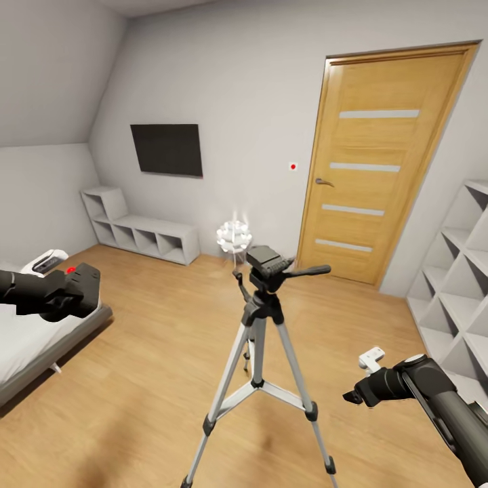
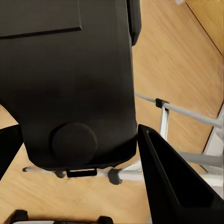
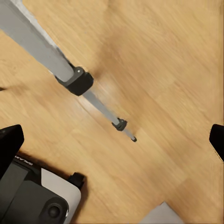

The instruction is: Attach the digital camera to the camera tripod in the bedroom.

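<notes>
Currently: small black boxy digital camera with red top button (image 1: 80, 281) pinched in left gripper (image 1: 64, 291) fingers above white bed edge (image 1: 41, 352); silver-legged black-headed tripod (image 1: 261, 379) mid-floor; right gripper (image 1: 354, 396) fingers spread, empty; advisably carry camera level, base down, onto head plate.

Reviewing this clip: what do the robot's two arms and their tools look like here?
Both arms are dark grey to black with rounded, chunky segments. The right arm has a bulbous joint, and a small white block sits beside its black tool. The left tool is black; one finger is a broad, matte black wedge. No cables are visible.
</notes>
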{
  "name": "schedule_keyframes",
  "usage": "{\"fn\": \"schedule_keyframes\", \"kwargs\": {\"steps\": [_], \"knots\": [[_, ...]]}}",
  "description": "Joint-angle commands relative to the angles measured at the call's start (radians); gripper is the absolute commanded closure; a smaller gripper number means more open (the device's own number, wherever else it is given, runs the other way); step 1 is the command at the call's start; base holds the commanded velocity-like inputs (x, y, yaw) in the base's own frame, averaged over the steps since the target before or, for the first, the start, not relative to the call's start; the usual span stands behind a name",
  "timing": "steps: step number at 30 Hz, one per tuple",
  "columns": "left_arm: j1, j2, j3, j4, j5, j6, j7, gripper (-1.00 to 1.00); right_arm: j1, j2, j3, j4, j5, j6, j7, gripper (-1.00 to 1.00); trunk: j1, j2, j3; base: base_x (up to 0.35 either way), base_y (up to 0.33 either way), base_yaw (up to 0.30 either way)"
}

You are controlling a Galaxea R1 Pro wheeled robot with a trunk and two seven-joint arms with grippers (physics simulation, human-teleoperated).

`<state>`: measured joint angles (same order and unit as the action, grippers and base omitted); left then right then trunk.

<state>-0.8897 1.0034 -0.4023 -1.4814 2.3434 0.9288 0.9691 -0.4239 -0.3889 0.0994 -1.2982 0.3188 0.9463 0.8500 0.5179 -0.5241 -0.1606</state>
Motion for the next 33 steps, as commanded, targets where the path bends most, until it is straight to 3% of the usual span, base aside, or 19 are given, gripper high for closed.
{"fn": "schedule_keyframes", "kwargs": {"steps": [1,10,23,33], "knots": [[-0.003,0.001,-0.003,0.0,0.008,0.001,0.008,1.0,-0.001,-0.001,0.001,-0.001,0.01,0.002,0.009,-1.0,0.001,-0.002,-0.002,0.305,-0.175,0.0],[-0.004,0.005,-0.003,0.0,0.009,0.001,0.007,1.0,-0.001,-0.001,0.002,-0.001,0.011,0.002,0.009,-1.0,0.001,-0.002,-0.002,0.215,-0.128,0.001],[-0.005,0.007,-0.001,-0.002,0.01,0.001,0.007,1.0,-0.001,-0.001,0.002,-0.001,0.011,0.002,0.009,-1.0,0.001,-0.002,-0.002,0.022,-0.014,0.173],[-0.005,0.011,-0.001,-0.002,0.01,0.001,0.007,1.0,-0.001,-0.001,0.003,-0.009,0.011,0.002,0.009,-1.0,0.001,-0.002,-0.002,0.043,-0.128,0.047]]}}
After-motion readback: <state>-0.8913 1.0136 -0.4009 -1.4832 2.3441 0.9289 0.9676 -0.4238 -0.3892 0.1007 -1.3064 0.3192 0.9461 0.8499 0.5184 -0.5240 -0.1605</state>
